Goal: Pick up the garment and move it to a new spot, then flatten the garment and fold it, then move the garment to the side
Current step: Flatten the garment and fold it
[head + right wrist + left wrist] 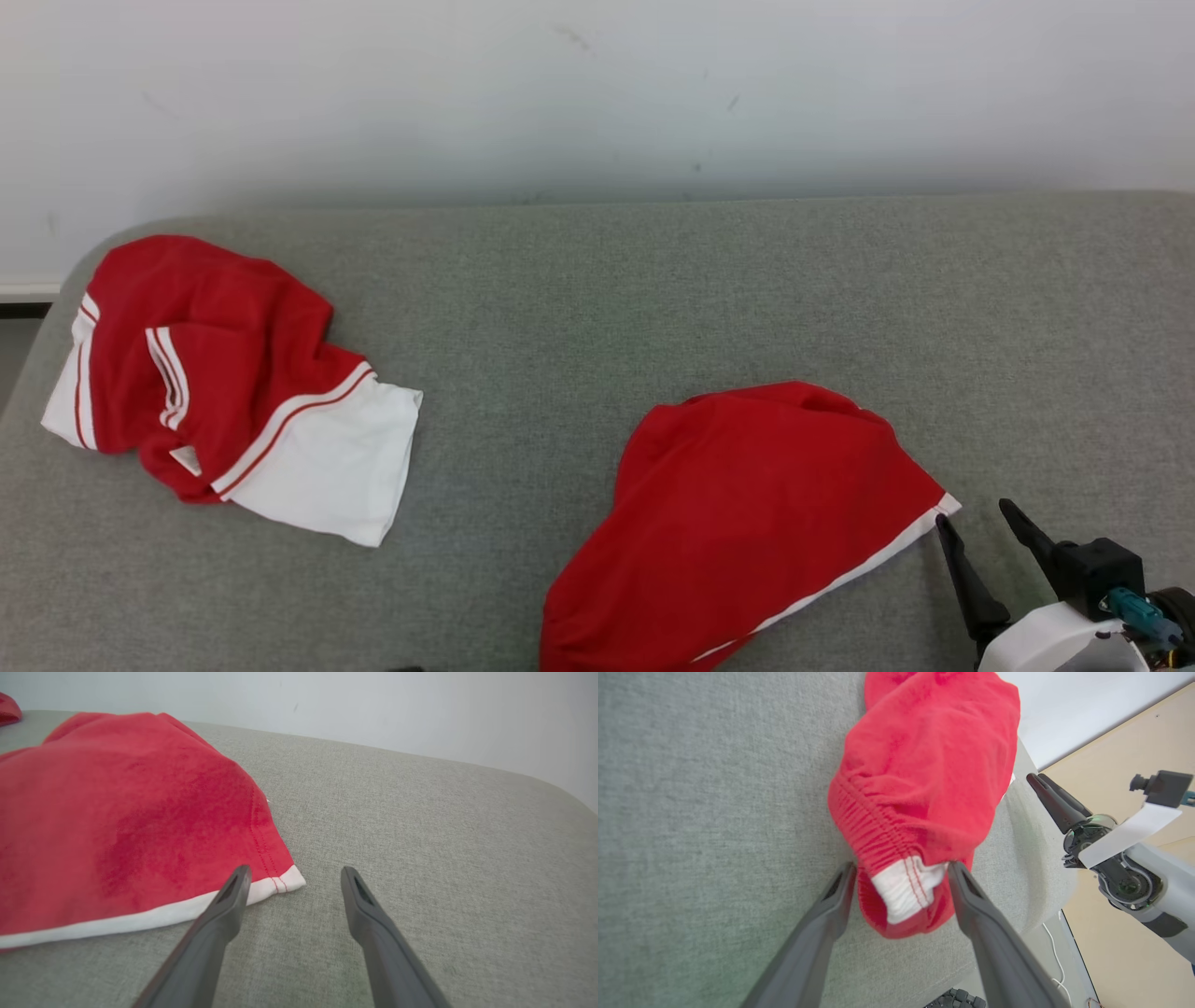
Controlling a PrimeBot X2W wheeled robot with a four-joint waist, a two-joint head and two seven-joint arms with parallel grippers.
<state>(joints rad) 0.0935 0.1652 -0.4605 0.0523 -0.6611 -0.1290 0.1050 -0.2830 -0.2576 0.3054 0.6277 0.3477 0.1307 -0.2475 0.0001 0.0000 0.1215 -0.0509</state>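
Observation:
A red garment [747,504] with a white hem strip lies rumpled on the grey cushion, at the lower middle of the head view. My left gripper [902,865] is open, and its two fingers straddle the gathered waistband end [901,891], where a white patch shows. My right gripper [973,515] is open just right of the garment's white-trimmed corner [289,880]. In the right wrist view that corner lies beside the left fingertip [240,877] of the right gripper [295,870], with bare cushion under the other finger. The garment [117,826] is in neither grip.
A second red and white garment [215,373] lies bunched at the cushion's far left. The grey cushion [653,299] backs onto a white wall. In the left wrist view the cushion's edge drops to a grey floor [1134,952] with a white cable [1055,961].

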